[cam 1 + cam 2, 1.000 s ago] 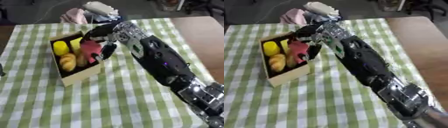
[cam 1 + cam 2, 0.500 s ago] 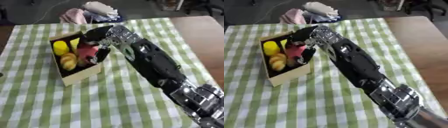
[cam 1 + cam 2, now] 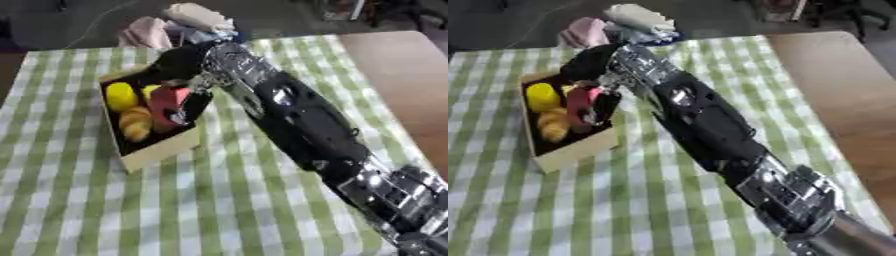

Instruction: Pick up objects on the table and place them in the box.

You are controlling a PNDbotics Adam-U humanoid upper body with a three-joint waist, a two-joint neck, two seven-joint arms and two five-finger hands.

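An open cardboard box (image 3: 163, 149) stands on the green checked cloth at the upper left. Inside it lie a yellow object (image 3: 120, 95), an orange-brown bread-like object (image 3: 136, 125) and a red object (image 3: 166, 102). My right arm runs from the lower right corner up to the box. My right hand (image 3: 181, 64) hangs over the box's right side, its fingers (image 3: 611, 80) curled down around the red object, which sits inside the box. The hand hides the box's far right corner. My left hand shows in neither view.
A heap of pink and white cloth things (image 3: 179, 22) lies at the far edge just behind the box. Bare brown tabletop (image 3: 398, 65) lies right of the checked cloth (image 3: 105, 210), which stretches out in front of the box.
My right hand has stayed at about the same height over the box's right side with the red object. The red object has shifted a little to the left; the other things in the box have stayed put.
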